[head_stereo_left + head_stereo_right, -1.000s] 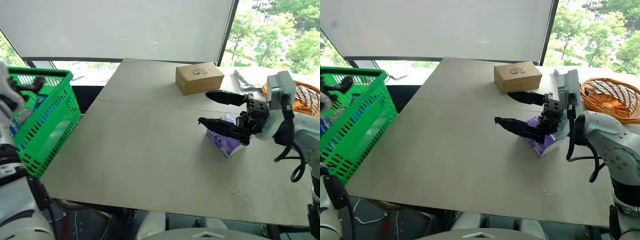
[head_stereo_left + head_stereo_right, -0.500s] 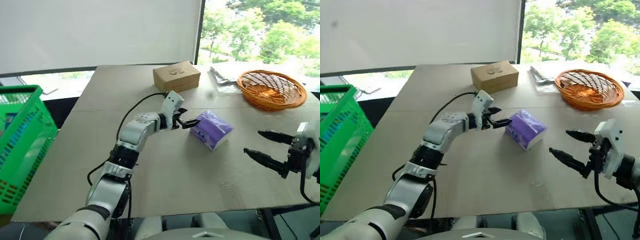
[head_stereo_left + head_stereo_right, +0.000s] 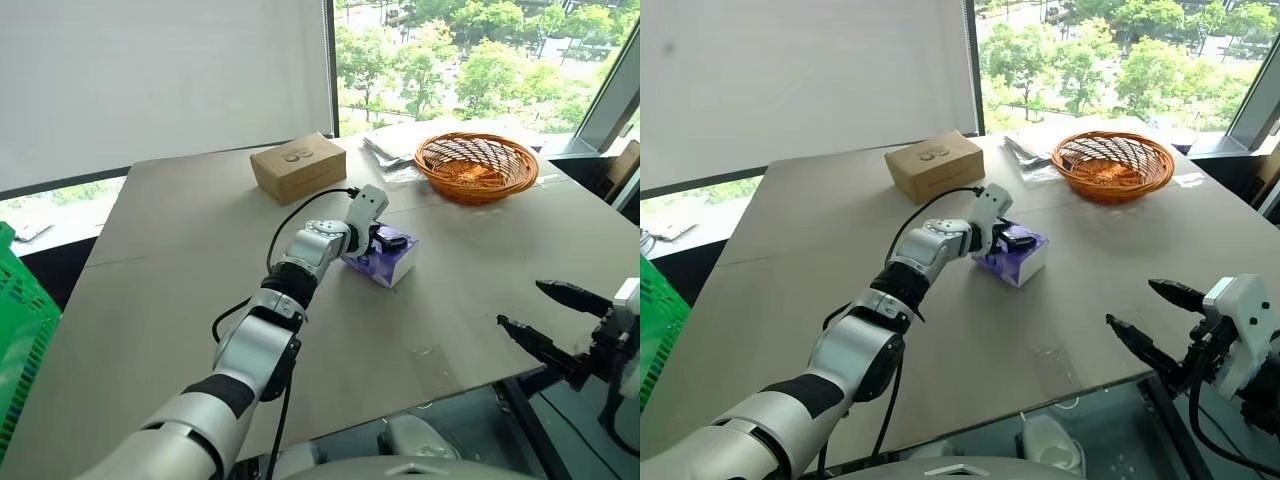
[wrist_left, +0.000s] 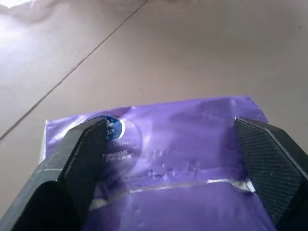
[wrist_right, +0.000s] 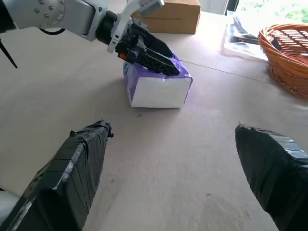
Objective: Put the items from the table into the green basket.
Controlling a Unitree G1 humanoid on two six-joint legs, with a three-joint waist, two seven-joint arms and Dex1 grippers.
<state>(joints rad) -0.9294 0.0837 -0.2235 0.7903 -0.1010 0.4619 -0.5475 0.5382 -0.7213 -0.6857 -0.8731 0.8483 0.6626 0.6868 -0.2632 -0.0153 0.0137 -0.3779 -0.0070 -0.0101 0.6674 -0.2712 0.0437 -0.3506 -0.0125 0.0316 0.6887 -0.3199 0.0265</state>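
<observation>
Desk (image 3: 180, 300) first: it spreads grey-beige across my view, with the green basket (image 3: 18, 330) just showing off its left edge. At the far side I see an orange wicker basket (image 3: 477, 166) and a cardboard box (image 3: 298, 167), well apart. The purple pack (image 3: 383, 262) lies mid-desk, in front of the box. My left end effector (image 3: 1012, 238) sits over the pack, fingers (image 4: 84, 159) spread wide to either side of its top (straddling, not squeezing). My right end effector (image 3: 545, 320) hangs open near the desk's right front edge, holding nothing.
</observation>
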